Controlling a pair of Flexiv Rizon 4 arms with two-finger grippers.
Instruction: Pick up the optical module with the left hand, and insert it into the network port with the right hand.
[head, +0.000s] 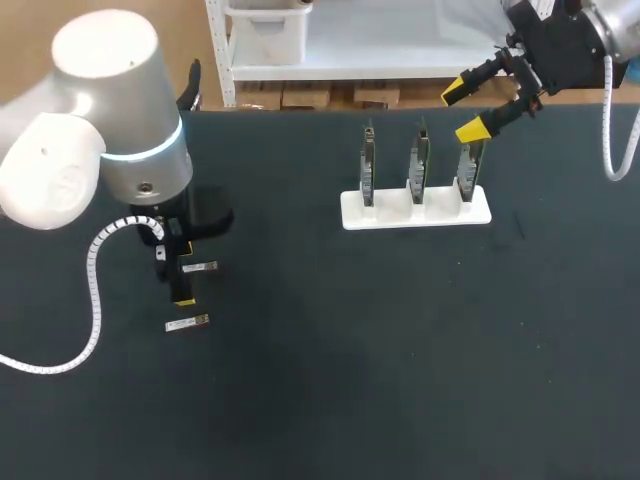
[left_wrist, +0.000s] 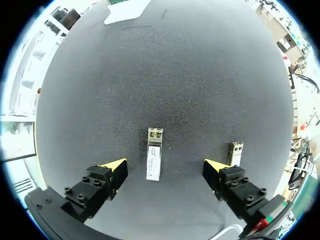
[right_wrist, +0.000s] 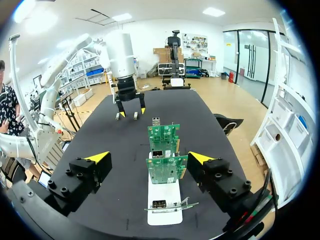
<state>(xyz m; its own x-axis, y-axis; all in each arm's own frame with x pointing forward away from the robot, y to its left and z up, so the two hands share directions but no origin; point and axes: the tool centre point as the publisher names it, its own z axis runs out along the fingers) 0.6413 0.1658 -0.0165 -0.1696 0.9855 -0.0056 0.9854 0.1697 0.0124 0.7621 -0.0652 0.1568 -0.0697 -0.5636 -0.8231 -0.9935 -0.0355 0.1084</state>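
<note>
Our left gripper (left_wrist: 164, 166) hangs spread above the table (left_wrist: 165, 75). One optical module (left_wrist: 154, 161) lies flat between its fingers, untouched. A second module (left_wrist: 235, 152) lies just beside one finger, which could knock it on the way down, and a shallow pinch might let the thin module slip. Our right gripper (head: 463, 111), also spread and empty, hovers over the network cards (head: 417, 165) in their white stand (head: 415, 212).

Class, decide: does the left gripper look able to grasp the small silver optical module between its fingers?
Probably yes: the left gripper is open, the silver optical module lies uncovered between its fingers.
</note>
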